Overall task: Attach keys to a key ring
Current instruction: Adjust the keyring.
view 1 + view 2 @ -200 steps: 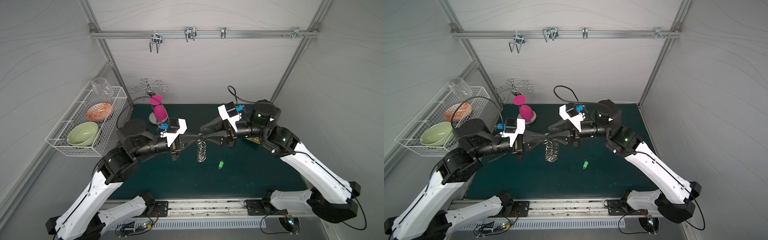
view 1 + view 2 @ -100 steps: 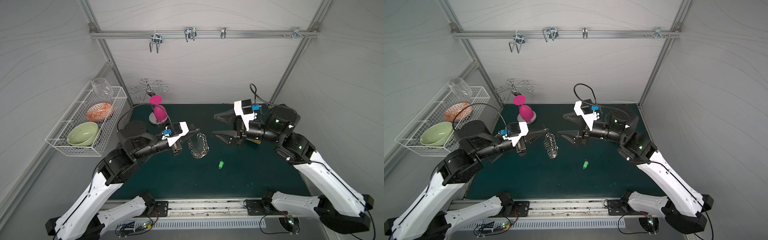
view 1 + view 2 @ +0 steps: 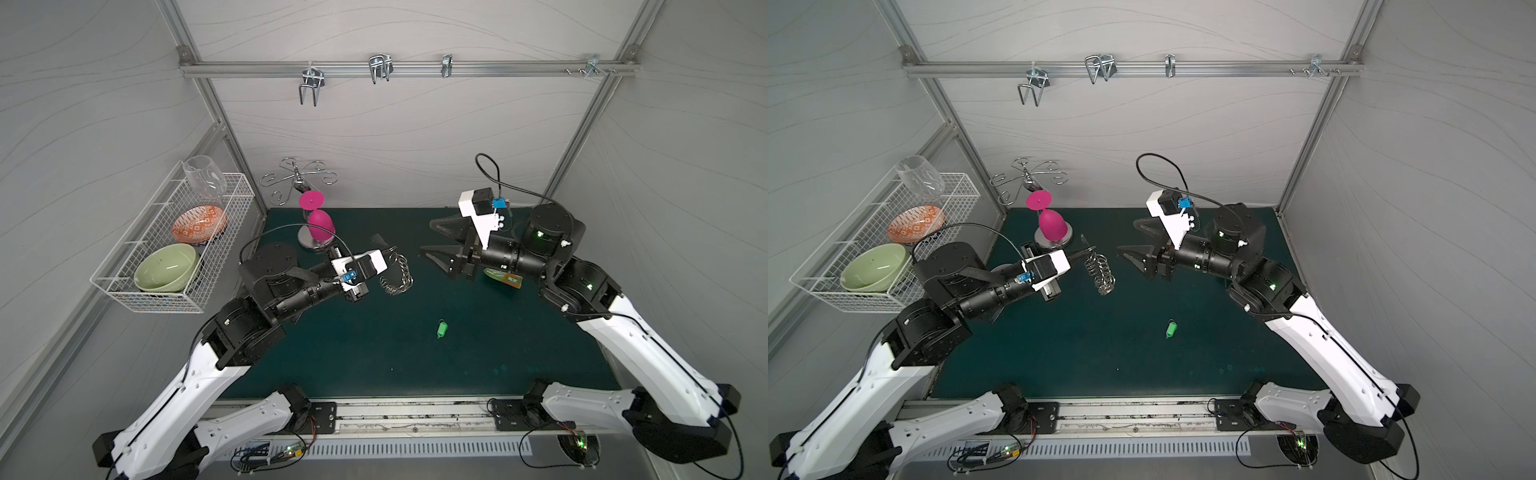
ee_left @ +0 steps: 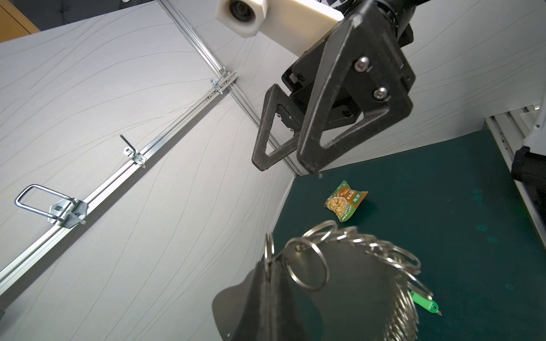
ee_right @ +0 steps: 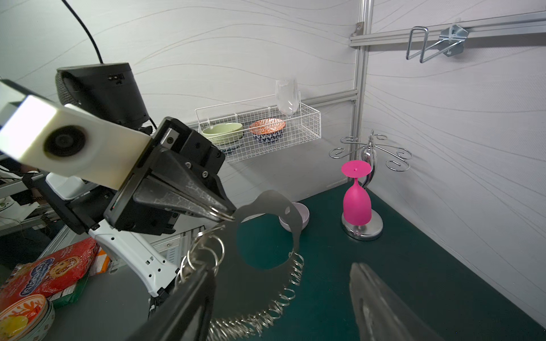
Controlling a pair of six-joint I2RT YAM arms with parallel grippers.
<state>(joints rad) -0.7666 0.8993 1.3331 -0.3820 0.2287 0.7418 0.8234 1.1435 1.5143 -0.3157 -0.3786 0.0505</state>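
Observation:
The key ring (image 3: 397,277) (image 3: 1100,275) is a grey oval plate lined with silver wire rings. It hangs above the green mat, and my left gripper (image 3: 390,256) (image 3: 1090,251) is shut on one wire ring at its rim. The left wrist view shows the plate (image 4: 354,280) just past my left gripper (image 4: 273,265). My right gripper (image 3: 428,237) (image 3: 1128,237) (image 5: 282,268) is open and holds nothing, a short way right of the key ring (image 5: 260,283). The green key (image 3: 441,328) (image 3: 1170,329) (image 4: 424,301) lies loose on the mat nearer the front.
A green-orange snack packet (image 3: 503,277) (image 4: 345,200) lies under my right arm. An upturned pink glass (image 3: 320,224) stands on a metal stand at the back left. On the left wall hangs a wire basket (image 3: 124,286) holding bowls and a clear glass.
My right gripper has opened, let go of the key ring and drawn back to the right. My left gripper still holds the key ring, and it now hangs tilted.

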